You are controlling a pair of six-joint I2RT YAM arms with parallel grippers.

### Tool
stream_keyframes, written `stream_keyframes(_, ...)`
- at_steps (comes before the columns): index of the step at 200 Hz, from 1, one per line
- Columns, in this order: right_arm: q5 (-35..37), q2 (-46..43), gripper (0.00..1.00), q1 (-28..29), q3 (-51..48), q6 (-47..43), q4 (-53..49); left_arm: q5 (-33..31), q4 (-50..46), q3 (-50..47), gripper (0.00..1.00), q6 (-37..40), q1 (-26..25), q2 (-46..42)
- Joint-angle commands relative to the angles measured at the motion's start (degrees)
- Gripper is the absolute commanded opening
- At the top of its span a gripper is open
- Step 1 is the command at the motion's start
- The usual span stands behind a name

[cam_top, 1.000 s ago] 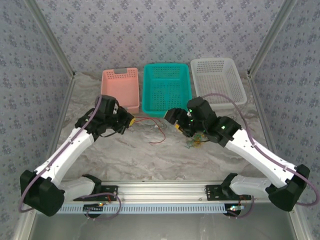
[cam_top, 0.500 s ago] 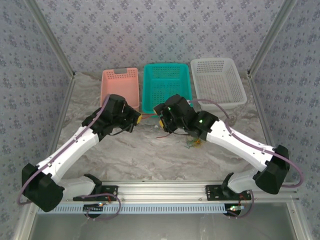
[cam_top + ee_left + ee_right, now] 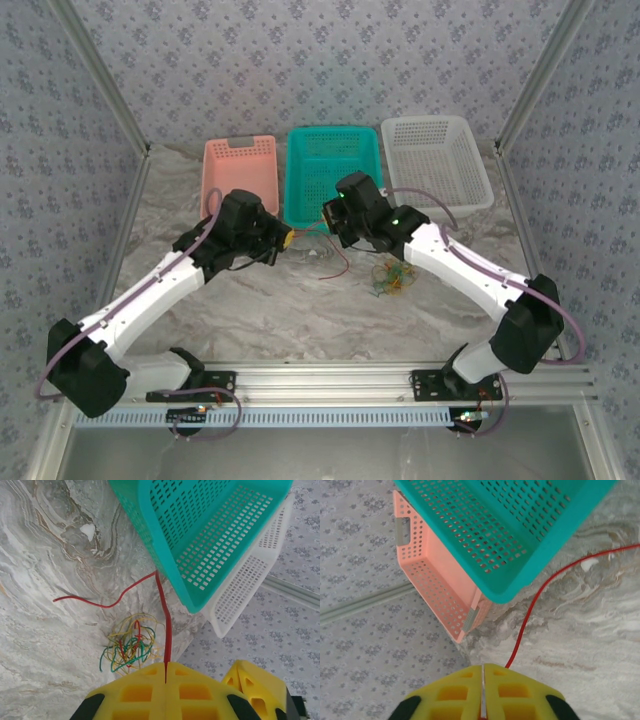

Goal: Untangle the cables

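One red cable (image 3: 166,625) is pulled free, left fingers (image 3: 135,690) pinching it, right fingers (image 3: 455,695) closed (seemingly on it too); the tangle (image 3: 129,649) remains knotted.

Take the middle basket (image 3: 290,180) as your mark. The left basket (image 3: 240,143) sits just beside it on its left and the right basket (image 3: 430,122) on its right, all on the table (image 3: 250,310). Before its near wall are the left gripper (image 3: 287,241) and the right gripper (image 3: 328,214), with the loose cable (image 3: 346,258) running from the left one. The tangle of cables (image 3: 388,278) lies nearer you, rightward.

Red cable (image 3: 167,625) slack, nr multicolour tangle (image 3: 131,650).
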Motion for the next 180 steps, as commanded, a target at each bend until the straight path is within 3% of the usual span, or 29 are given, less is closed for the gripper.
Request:
stream_keyframes(1,-0.2,-0.1,0.00,-1.3,3.4,-5.8,0.2,0.6,0.8,1.7,0.01,-1.0,-0.6,0.3)
stream_keyframes(7,-0.4,0.1,0.00,-1.5,4.6,-8.4,-0.2,0.5,0.8,1.7,0.09,-0.6,-0.6,0.3)
stream_keyframes(28,-4.1,0.6,0.00,-2.7,9.1,-15.0,-3.2,1.3,0.5,1.5,0.56,0.9,0.4,0.0)
stream_keyframes(44,-7.1,0.8,0.00,-3.8,11.1,-17.6,-6.2,1.9,-1.7,2.4,0.73,3.9,2.0,-0.3)
stream_keyframes(119,-13.6,-0.5,0.00,-8.1,15.7,-23.2,-10.2,0.1,-13.4,0.1,0.75,17.1,4.2,-5.4)
stream_keyframes(180,-15.0,3.1,0.00,-9.9,31.4,-29.2,-20.2,-2.5,-15.7,-0.9,0.73,20.6,4.3,-7.3)
